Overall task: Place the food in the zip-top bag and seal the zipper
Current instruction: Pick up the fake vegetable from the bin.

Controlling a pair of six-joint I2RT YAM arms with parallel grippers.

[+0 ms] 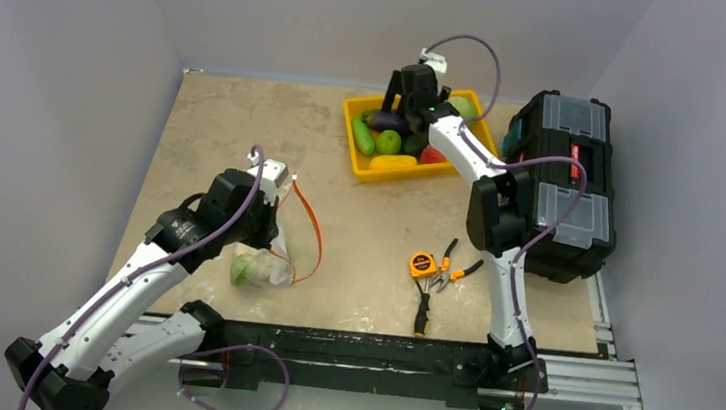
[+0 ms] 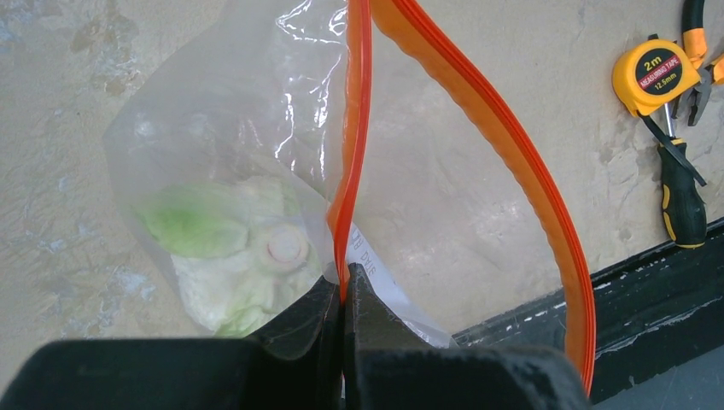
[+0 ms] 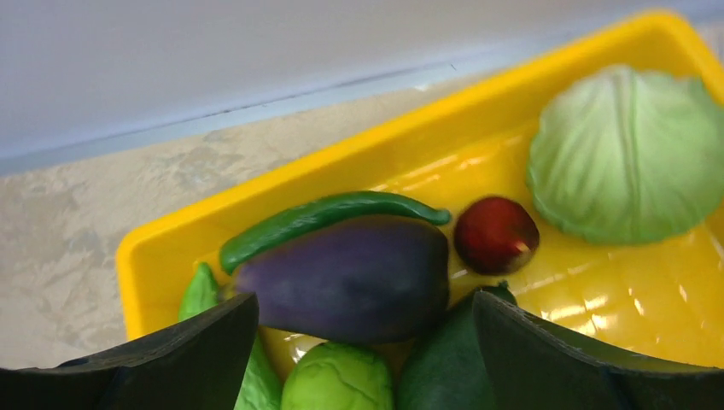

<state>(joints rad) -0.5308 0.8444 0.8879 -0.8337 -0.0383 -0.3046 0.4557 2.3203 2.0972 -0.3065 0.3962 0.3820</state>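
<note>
The task is under way, and most of it looks to be left. The zip-top bag [image 2: 256, 128] hangs over the near-left part of the worktop [image 1: 245, 133]. It is held up by the left jaws, which are pinched fully shut on one side of the orange-red zipper [image 2: 478, 111], so the mouth gapes in a wide loop. One piece of food is already inside: a white-and-green cauliflower [image 2: 230, 256] lying at the bottom of the clear plastic. The rest is in the yellow tray [image 1: 382, 172] at the far edge of the worktop, right of the middle. The right jaws hover just above the tray, spread wide with nothing between them. They straddle the purple eggplant [image 3: 350, 278], which lies in the tray and looks like the next piece to be picked. A long green pepper [image 3: 324, 218] lies along the eggplant's far side. A dark red fruit [image 3: 495, 235] and a pale green cabbage [image 3: 627, 154] lie toward the tray's far-right corner, and a lime-green piece [image 3: 337, 380] sits nearest the camera. Each of these, I judge, has yet to be carried across to the bag, and the zipper is wide open and has yet to be closed. The white slider tab can be made out at the far end of the zipper. The tape measure [image 1: 423, 264] and pliers [image 1: 453, 272] lie near the near edge and play no part.
</note>
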